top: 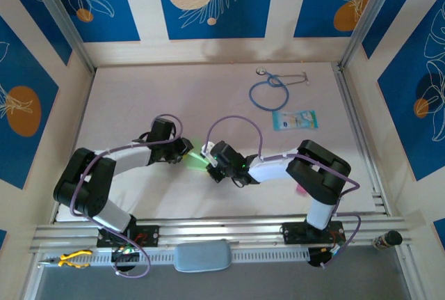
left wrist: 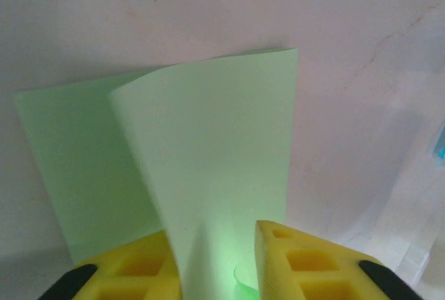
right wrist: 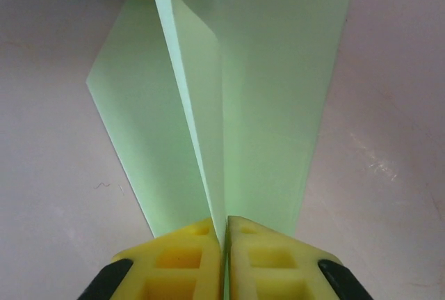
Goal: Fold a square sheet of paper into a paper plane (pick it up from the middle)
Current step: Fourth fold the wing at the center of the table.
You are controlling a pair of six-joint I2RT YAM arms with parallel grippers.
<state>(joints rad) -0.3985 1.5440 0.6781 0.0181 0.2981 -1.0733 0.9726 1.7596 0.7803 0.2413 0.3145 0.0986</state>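
Right fingers (right wrist: 184, 262) pinch the square sheet of paper (right wrist: 271, 105); left fingers (left wrist: 306, 265) straddle it, grip unclear.

Top external: fixed above and behind my arm bases, looking down over the whole desk (top: 139, 98) from afar. Left wrist: mounted at the left claw (left wrist: 217, 251), facing along its fingers (left wrist: 132, 272), very near the square sheet of paper (left wrist: 229, 147). Right wrist: same at the right claw (right wrist: 224, 234), facing opposite, toward the left claw. I find that sheet in all three views.
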